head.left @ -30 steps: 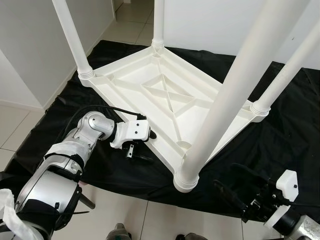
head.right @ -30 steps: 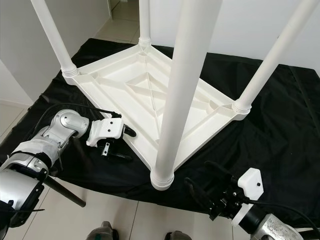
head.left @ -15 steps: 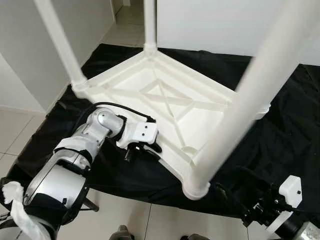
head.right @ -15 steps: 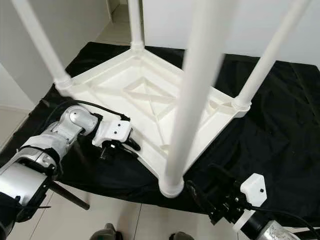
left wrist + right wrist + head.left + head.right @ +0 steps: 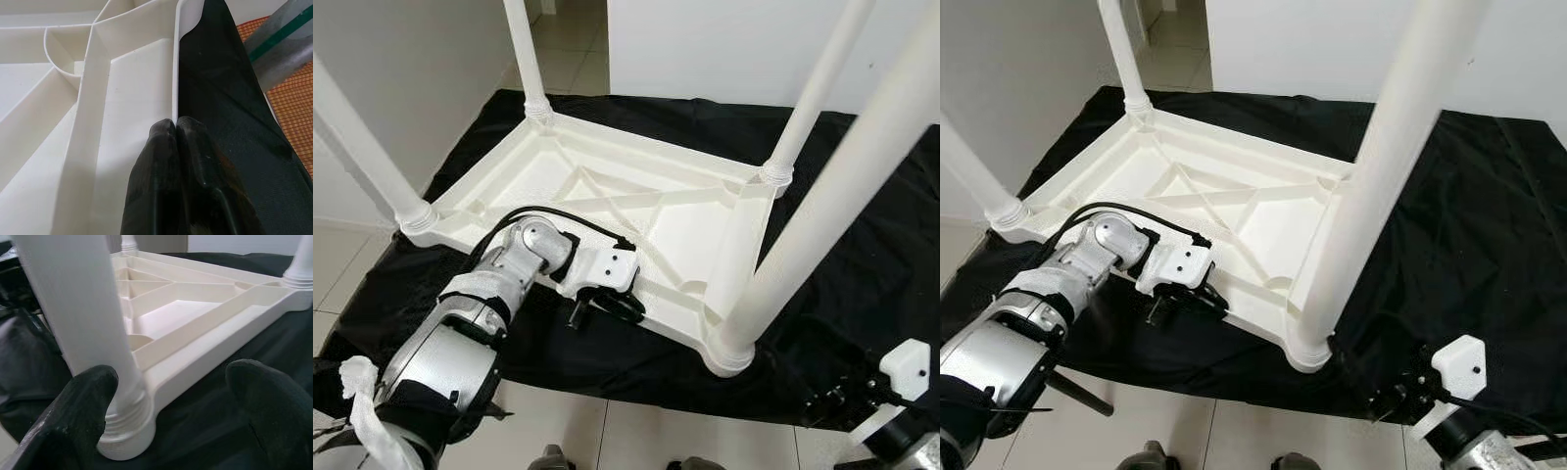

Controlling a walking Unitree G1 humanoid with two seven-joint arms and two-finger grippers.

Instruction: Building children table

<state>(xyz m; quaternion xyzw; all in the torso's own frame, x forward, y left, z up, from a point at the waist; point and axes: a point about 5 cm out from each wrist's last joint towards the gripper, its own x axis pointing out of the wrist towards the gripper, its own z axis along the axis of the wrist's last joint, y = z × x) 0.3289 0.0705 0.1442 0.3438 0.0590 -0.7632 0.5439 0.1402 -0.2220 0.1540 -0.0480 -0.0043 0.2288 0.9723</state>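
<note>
Table: a white plastic children's table (image 5: 636, 201) lies upside down on a black cloth (image 5: 862, 225), its four round legs (image 5: 822, 225) standing upward from the corners.
Underside: ribbed, with a crossed brace in the middle; nothing lies in its hollows.
Left tool (image 5: 607, 305): at the table's near long edge, its two black fingers (image 5: 168, 161) pressed together with the thin white rim between their tips.
Right tool (image 5: 1386, 387): fingers spread apart, holding nothing, low beside the nearest corner leg.
Floor: pale tiles (image 5: 342, 264) around the cloth.
Room: white walls (image 5: 401, 69).
</note>
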